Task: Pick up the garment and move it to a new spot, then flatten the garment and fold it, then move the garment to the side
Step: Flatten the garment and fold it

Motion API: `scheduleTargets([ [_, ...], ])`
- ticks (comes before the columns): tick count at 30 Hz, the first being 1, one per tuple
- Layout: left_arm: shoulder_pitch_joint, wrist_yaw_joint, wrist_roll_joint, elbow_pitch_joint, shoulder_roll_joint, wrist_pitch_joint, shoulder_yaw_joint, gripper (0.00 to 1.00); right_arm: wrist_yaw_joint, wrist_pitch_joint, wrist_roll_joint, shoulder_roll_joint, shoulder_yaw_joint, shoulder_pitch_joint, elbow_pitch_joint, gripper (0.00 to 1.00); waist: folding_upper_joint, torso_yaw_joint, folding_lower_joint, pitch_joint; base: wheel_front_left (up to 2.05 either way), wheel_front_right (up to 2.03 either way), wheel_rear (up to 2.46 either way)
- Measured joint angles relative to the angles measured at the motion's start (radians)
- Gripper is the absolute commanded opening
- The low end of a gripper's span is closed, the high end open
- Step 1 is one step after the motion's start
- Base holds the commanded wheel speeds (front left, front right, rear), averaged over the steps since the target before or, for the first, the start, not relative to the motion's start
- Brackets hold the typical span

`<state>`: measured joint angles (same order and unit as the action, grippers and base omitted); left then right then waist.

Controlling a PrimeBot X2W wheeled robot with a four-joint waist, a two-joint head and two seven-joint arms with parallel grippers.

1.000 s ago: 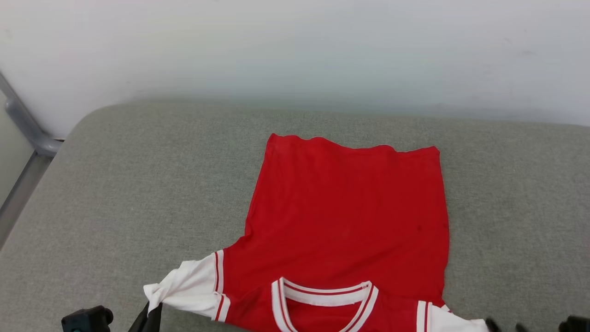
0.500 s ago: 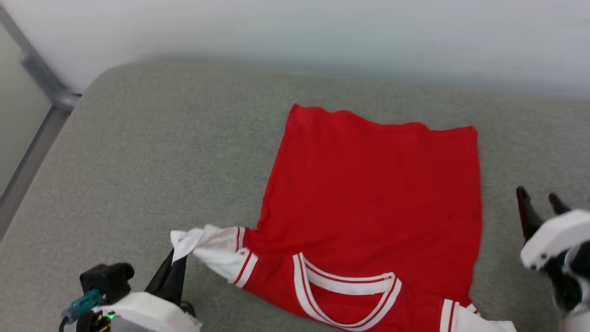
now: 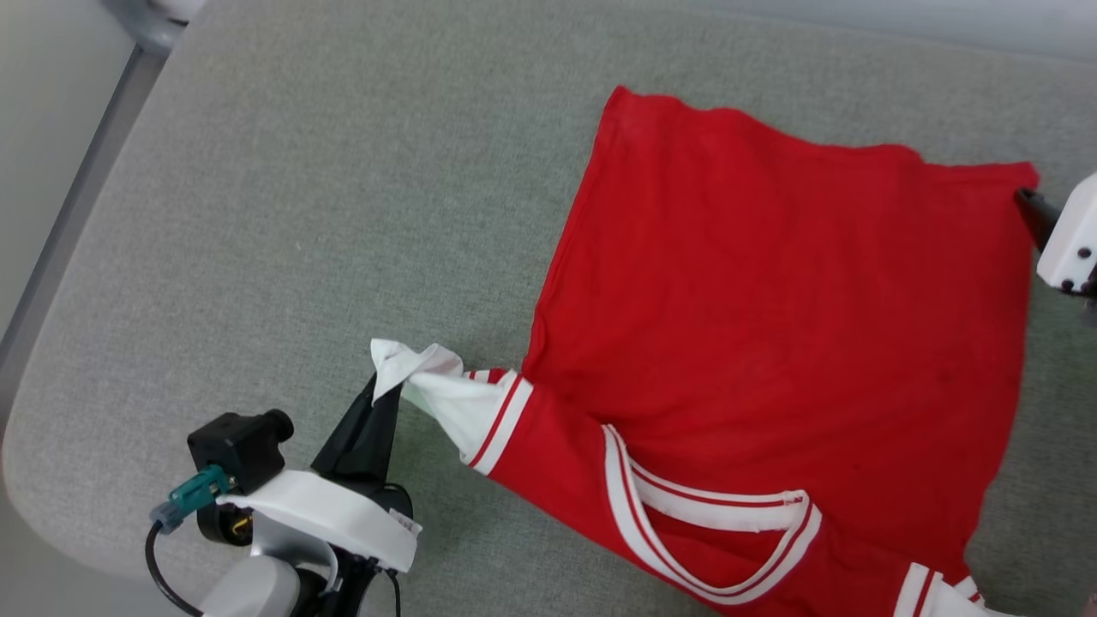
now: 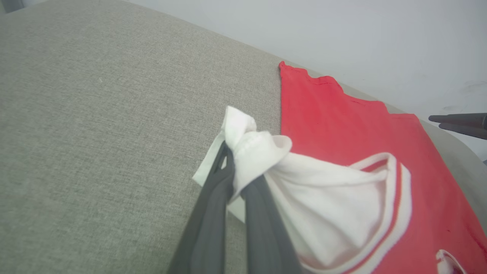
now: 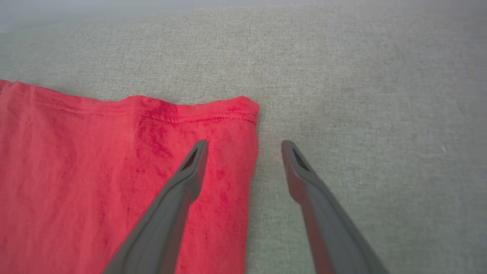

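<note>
Garment (image 3: 771,343) spread flat on grey cushion (image 3: 300,214), collar at near edge. Left gripper (image 3: 383,396) clamped tight on white sleeve (all bunched up at tips). Right gripper (image 5: 244,144) spread wide at far hem corner, one finger over red cloth, other over cushion, gripping nothing.

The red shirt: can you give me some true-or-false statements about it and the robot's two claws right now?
1. The left gripper is shut on the garment's white sleeve. True.
2. The right gripper is clamped on the hem. False: its jaws stand open, one finger over the hem corner, the other over the grey cushion.
3. The striped collar lies at the near end in the head view. True.
4. The garment is folded into a small stack. False: its body lies spread out.
</note>
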<state>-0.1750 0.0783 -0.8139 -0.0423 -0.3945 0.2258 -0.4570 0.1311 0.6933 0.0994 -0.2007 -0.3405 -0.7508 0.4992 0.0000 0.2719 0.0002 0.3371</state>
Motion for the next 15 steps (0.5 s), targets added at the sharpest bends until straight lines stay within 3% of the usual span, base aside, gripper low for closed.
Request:
scheduleTargets([
  [7, -0.044, -0.026, 0.017, -0.013, 0.016, 0.018, 0.011, 0.0, 0.0, 0.079, -0.038, 0.01, 0.005, -0.085, 0.078, 1.0, 0.0, 0.026, 0.0001, 0.085, 0.0, 0.0, 0.0],
  [11, -0.055, -0.04, 0.021, -0.031, 0.025, 0.024, 0.013, 0.0, 0.0, 0.188, -0.044, 0.012, -0.03, -0.115, 0.12, 1.0, 0.0, 0.034, -0.0001, 0.106, 0.0, 0.0, 0.0],
  [12, -0.055, -0.043, 0.023, -0.037, 0.026, 0.024, 0.013, 0.0, 0.0, 0.213, -0.048, 0.013, -0.04, -0.118, 0.124, 0.4, 0.0, 0.035, -0.0001, 0.105, 0.0, 0.0, 0.0],
  [13, -0.056, -0.044, 0.025, -0.042, 0.028, 0.024, 0.012, 0.0, 0.0, 0.231, -0.05, 0.016, -0.046, -0.12, 0.127, 0.0, -0.0001, 0.035, -0.0002, 0.103, 0.0, 0.0, 0.0],
  [15, -0.056, -0.045, 0.026, -0.051, 0.032, 0.025, 0.013, 0.0, 0.0, 0.252, -0.06, 0.022, -0.067, -0.12, 0.128, 0.0, 0.0, 0.037, -0.0002, 0.095, 0.0, 0.0, 0.0],
])
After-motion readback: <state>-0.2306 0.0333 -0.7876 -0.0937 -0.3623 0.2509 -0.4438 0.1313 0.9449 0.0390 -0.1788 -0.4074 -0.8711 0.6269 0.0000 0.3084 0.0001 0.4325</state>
